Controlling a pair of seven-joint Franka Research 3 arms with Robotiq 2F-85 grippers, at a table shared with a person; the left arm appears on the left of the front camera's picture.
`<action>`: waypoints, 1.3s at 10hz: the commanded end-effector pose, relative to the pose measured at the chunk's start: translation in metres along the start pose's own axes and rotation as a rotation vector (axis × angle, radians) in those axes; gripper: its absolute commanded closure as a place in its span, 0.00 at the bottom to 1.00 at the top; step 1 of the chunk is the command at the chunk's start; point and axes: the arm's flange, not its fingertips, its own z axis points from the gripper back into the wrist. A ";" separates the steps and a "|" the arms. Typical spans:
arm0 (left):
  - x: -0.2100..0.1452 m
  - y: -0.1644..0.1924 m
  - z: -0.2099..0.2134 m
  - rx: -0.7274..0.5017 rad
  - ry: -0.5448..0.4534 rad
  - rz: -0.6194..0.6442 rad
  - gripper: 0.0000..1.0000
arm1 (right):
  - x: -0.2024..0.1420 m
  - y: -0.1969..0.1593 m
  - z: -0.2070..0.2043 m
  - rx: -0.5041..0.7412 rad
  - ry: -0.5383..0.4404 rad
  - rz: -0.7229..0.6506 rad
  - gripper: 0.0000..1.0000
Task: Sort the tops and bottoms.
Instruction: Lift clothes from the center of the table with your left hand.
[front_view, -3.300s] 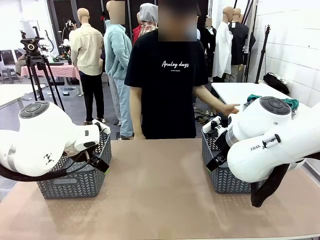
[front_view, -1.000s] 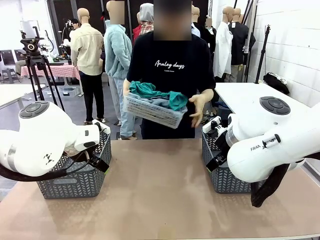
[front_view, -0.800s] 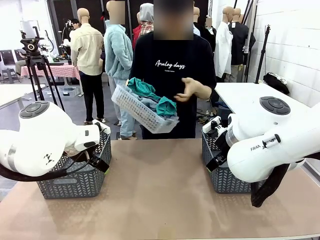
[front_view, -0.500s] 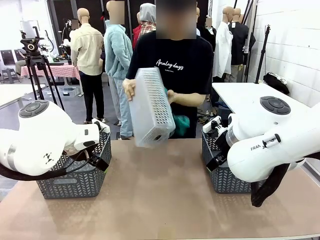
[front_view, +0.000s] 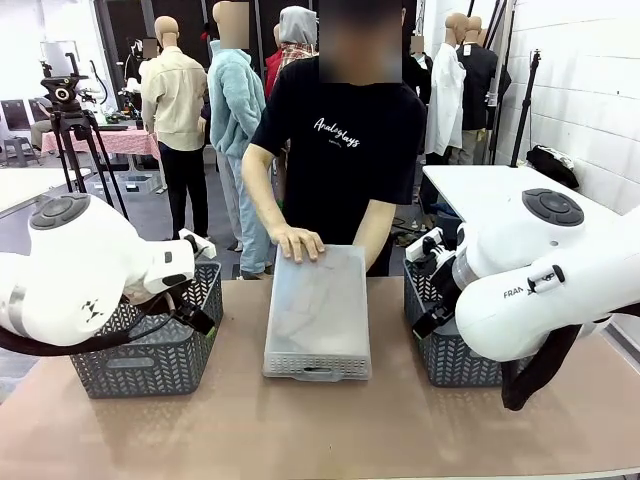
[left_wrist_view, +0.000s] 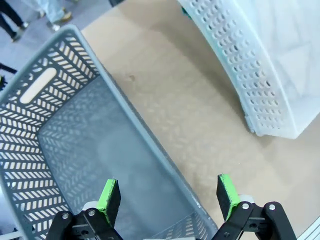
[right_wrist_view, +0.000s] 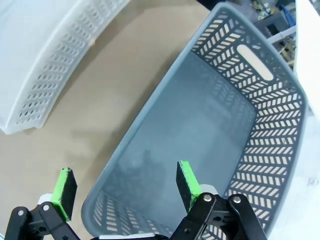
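One tabletop (front_view: 320, 430), mid: upturned white crate (front_view: 318, 320), person's hand (front_view: 298, 243) on it. Tops + bottoms hidden, prob. underneath. We expect soft, light cloth, denim stiffer/heavier, so pinch a bunched fold. Left tool (left_wrist_view: 167, 192) hangs over left grey basket (front_view: 150, 355), right tool (right_wrist_view: 125, 186) over right grey basket (front_view: 450, 360). Both jaws spread, nothing held.

White basket (front_view: 318, 320), hand (front_view: 298, 243) atop, blocks worktop (front_view: 320, 430) centre; grey baskets (front_view: 150, 360) at 9 and 3 o'clock. Six o'clock lies bare.
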 end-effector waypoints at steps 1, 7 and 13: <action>-0.006 0.014 0.021 0.012 -0.022 0.012 0.00 | -0.002 -0.007 0.017 -0.017 -0.046 -0.021 0.00; -0.009 0.040 0.071 -0.032 -0.077 0.032 0.00 | -0.013 -0.035 0.073 -0.058 -0.163 -0.126 0.00; -0.011 0.046 0.074 -0.079 -0.086 0.038 0.00 | -0.025 -0.053 0.088 0.000 -0.204 -0.195 0.00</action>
